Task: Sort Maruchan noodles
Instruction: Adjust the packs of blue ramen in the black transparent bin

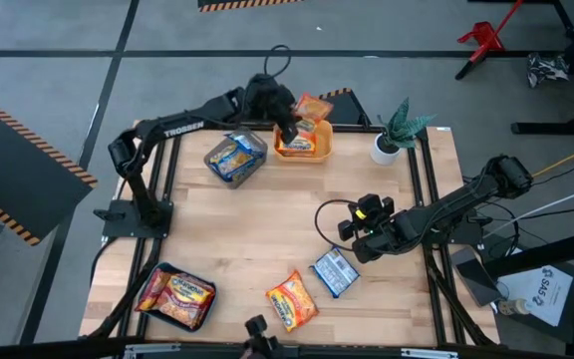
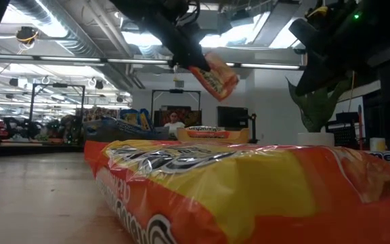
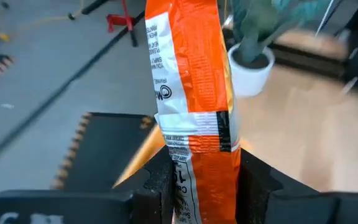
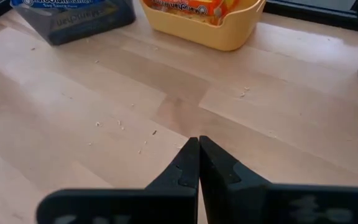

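Above yellow bin (image 1: 302,148), left gripper (image 1: 289,128) clamps orange packet (image 1: 313,108), long axis tilted; right gripper (image 4: 198,147) closed.

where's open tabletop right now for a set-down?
Widest bare wood: the table middle, between the grey bin and yellow bin at the back and the loose orange packet and blue packet in front. Right gripper, shut, hovers at its right edge. Crowded at the back: left gripper holds an orange packet over the yellow bin, plant pot alongside.
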Action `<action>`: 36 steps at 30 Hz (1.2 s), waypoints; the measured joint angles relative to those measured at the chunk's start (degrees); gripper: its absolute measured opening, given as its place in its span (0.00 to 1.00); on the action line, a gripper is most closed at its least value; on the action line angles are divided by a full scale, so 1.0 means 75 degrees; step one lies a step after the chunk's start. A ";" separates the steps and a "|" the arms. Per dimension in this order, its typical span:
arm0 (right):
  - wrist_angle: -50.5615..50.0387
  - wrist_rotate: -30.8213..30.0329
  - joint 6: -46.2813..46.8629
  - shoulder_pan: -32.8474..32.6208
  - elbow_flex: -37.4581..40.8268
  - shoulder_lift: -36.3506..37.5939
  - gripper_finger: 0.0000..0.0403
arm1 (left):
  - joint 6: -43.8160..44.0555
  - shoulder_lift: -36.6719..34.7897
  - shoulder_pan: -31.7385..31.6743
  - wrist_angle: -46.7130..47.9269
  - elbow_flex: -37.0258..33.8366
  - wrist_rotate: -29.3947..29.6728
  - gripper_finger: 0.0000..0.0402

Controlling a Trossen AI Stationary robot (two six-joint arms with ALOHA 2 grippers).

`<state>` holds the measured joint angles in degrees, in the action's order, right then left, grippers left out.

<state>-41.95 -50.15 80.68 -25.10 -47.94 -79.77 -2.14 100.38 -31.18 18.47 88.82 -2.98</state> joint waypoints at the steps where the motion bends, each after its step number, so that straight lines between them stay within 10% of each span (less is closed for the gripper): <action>1: 0.0002 0.0044 0.0000 0.0000 0.0000 0.0000 0.00 | -0.0303 0.0000 0.0000 0.0231 0.0125 0.0140 0.27; 5: 0.0018 0.0095 0.0018 0.0000 0.0000 0.0000 0.00 | -0.0986 0.0000 -0.0001 0.0454 0.0335 0.0850 0.27; 14: 0.0066 0.0209 0.0355 0.0000 0.0000 -0.0002 0.00 | 0.3062 0.1040 0.0131 0.0325 0.0333 0.0328 0.27; 36: -0.0035 0.0484 0.0172 0.0000 0.0000 -0.0006 0.00 | 0.5870 0.2226 0.0636 0.1024 0.1655 0.1348 0.27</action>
<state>-42.22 -46.52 81.97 -25.10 -47.94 -79.81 41.89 117.08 -26.41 26.14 101.23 7.13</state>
